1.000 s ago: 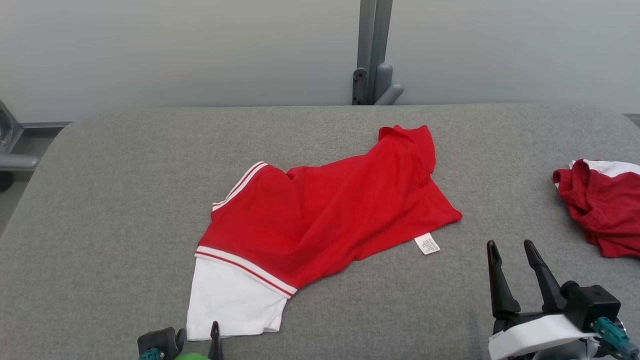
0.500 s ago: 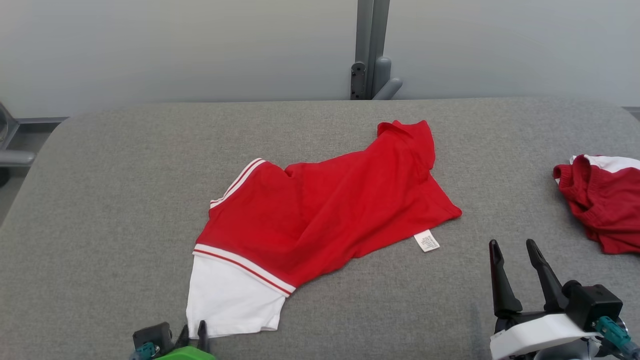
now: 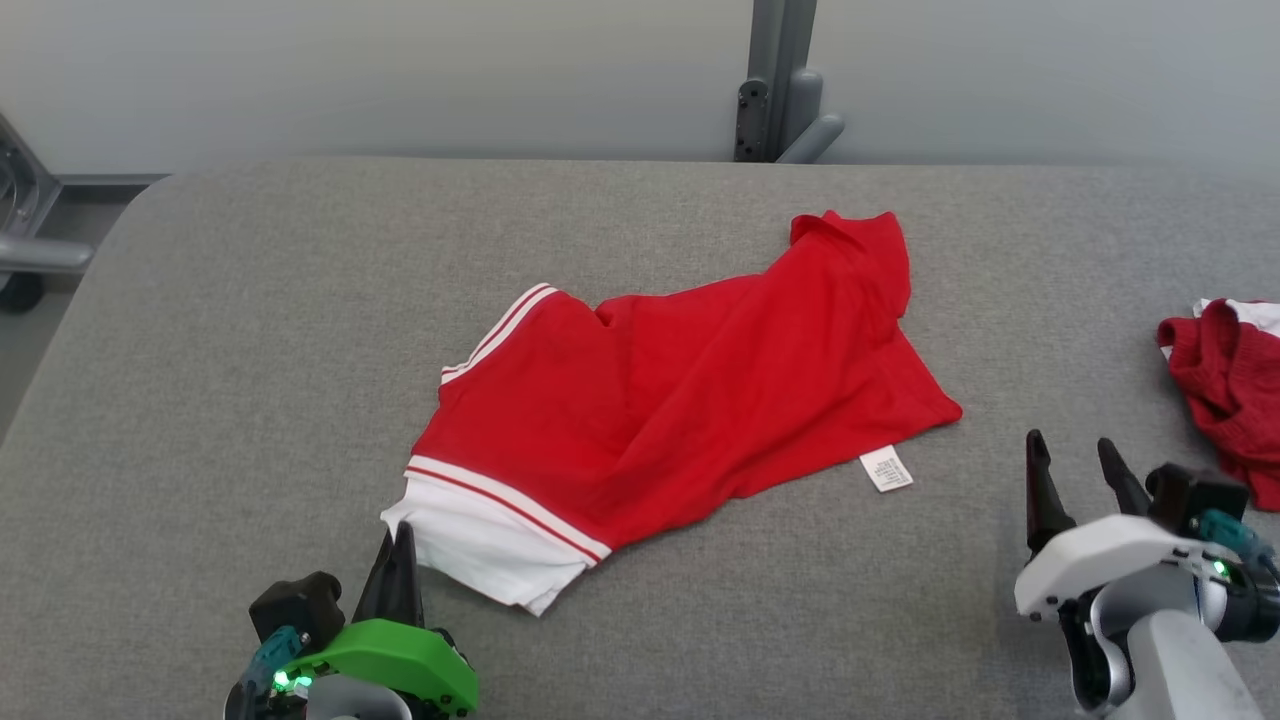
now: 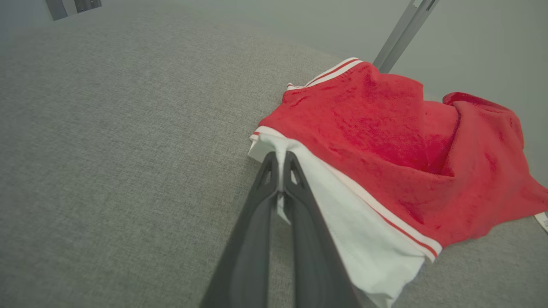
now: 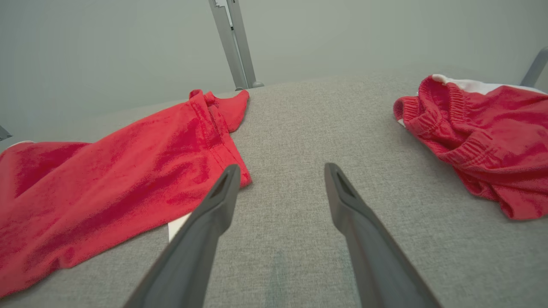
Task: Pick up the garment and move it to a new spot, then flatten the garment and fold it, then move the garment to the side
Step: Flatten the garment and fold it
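The garment (image 3: 700, 390) is a red shirt with a white, red-striped end, lying rumpled in the middle of the grey padded table (image 3: 250, 300). My left gripper (image 3: 398, 532) is shut on the near left corner of the white end; in the left wrist view the white cloth (image 4: 364, 239) is pinched between the closed fingers (image 4: 279, 156). My right gripper (image 3: 1075, 455) stands open over bare table right of the shirt's label (image 3: 887, 469). In the right wrist view the garment (image 5: 128, 171) lies left of the spread fingertips (image 5: 282, 171).
A second red and white garment (image 3: 1230, 390) lies crumpled at the table's right edge, also at the right of the right wrist view (image 5: 483, 128). A grey metal post (image 3: 785, 80) stands behind the table. The rounded left table edge (image 3: 60, 320) drops to the floor.
My left gripper has shut on the white corner and drawn it up, so the white end is bunched and shorter. The head camera has shifted. My right gripper stays open.
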